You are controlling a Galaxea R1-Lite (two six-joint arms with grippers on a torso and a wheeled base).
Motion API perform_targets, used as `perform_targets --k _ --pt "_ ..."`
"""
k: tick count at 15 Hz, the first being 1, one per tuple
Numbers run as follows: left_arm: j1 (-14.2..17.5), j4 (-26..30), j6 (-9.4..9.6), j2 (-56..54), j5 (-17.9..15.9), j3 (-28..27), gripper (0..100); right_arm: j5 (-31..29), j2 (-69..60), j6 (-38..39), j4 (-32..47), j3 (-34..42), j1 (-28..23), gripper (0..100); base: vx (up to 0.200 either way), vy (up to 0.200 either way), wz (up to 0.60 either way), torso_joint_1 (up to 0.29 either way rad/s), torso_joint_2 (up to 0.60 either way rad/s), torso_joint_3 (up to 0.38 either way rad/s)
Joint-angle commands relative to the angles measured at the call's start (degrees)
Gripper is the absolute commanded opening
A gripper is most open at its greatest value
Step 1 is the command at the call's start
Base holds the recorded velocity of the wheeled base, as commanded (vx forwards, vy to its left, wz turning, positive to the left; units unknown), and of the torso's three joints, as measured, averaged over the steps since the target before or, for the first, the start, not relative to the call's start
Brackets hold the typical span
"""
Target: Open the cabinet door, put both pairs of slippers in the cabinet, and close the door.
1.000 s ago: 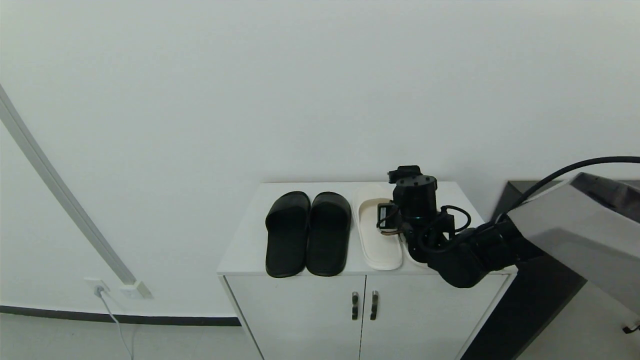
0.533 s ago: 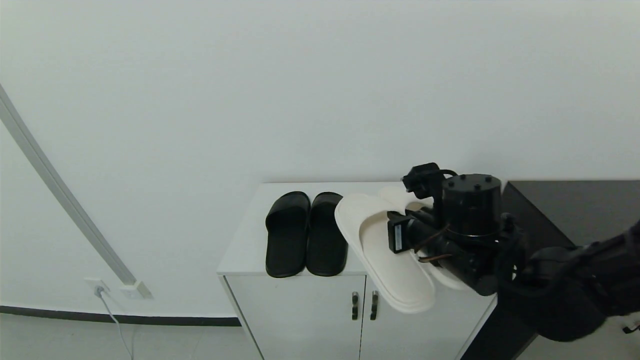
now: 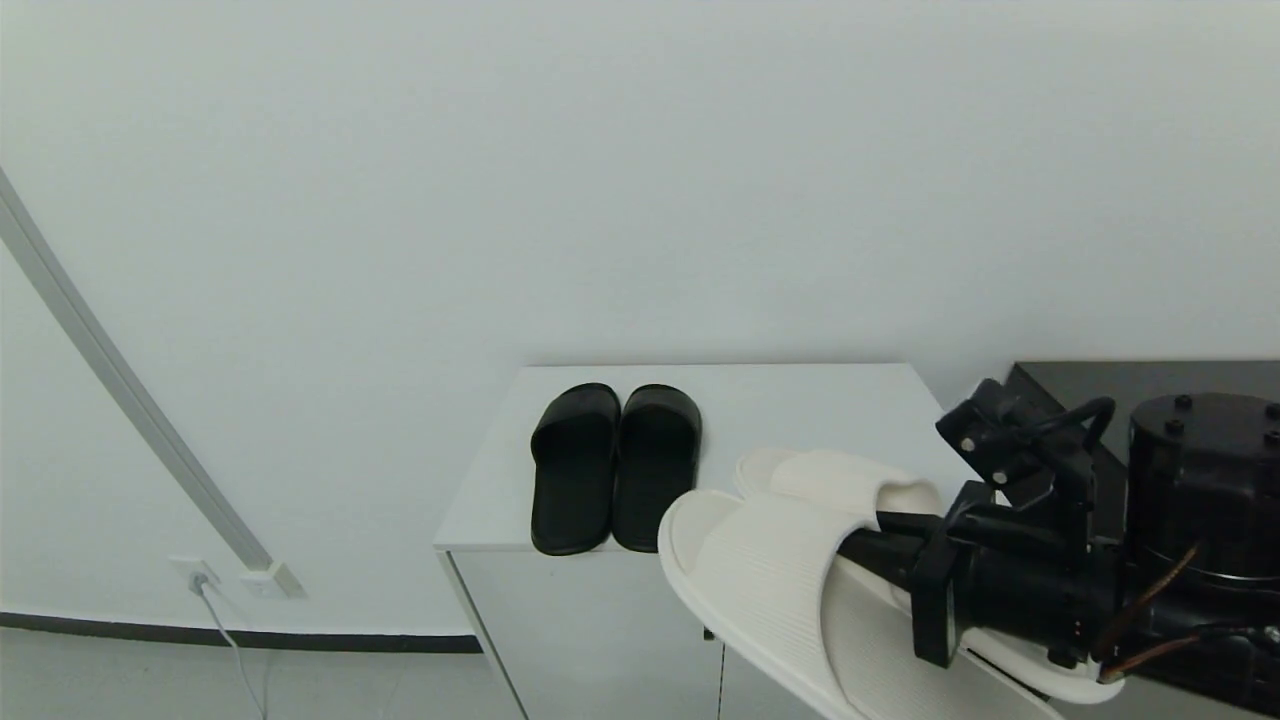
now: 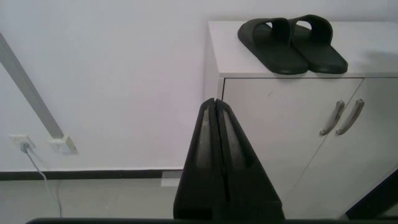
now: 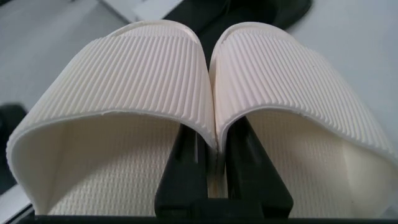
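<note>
Four slippers, one cabinet, by my count.
I count two black slippers (image 3: 575,470) and two white slippers (image 3: 770,580), which makes two pairs. There is one cabinet (image 3: 800,405) with two doors (image 4: 273,137) and two handles (image 4: 330,118), one on each door. On the wall I count one socket (image 3: 193,573) with one cable (image 3: 235,650) plugged into it, one small box (image 3: 272,580) just beside it, and one slanted conduit strip (image 3: 110,370).
</note>
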State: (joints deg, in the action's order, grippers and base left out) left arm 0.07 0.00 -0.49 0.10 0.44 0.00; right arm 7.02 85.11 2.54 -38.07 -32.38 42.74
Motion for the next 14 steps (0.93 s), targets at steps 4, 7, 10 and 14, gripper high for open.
perform_targets --k 4,7,10,14 --pt "0.0 0.0 -0.04 0.0 0.0 0.0 0 0.9 -3.0 -0.2 1.8 1.0 0.0 0 0.0 0.0 0.0 0.0 0.0 0.0" --pt "0.0 0.0 -0.04 0.0 0.0 0.0 0 0.9 -2.4 -0.1 1.7 1.1 0.0 0 -0.133 0.0 0.0 0.003 0.0 0.0" --pt "0.0 0.0 -0.04 0.0 0.1 0.0 0 1.0 -2.1 -0.3 1.7 2.1 0.0 0 -0.133 0.0 0.0 0.005 0.0 0.002" --pt "0.0 0.0 -0.04 0.0 0.1 0.0 0 1.1 -2.0 -0.9 1.7 2.4 0.1 0 0.0 0.0 0.0 0.0 0.0 0.0"
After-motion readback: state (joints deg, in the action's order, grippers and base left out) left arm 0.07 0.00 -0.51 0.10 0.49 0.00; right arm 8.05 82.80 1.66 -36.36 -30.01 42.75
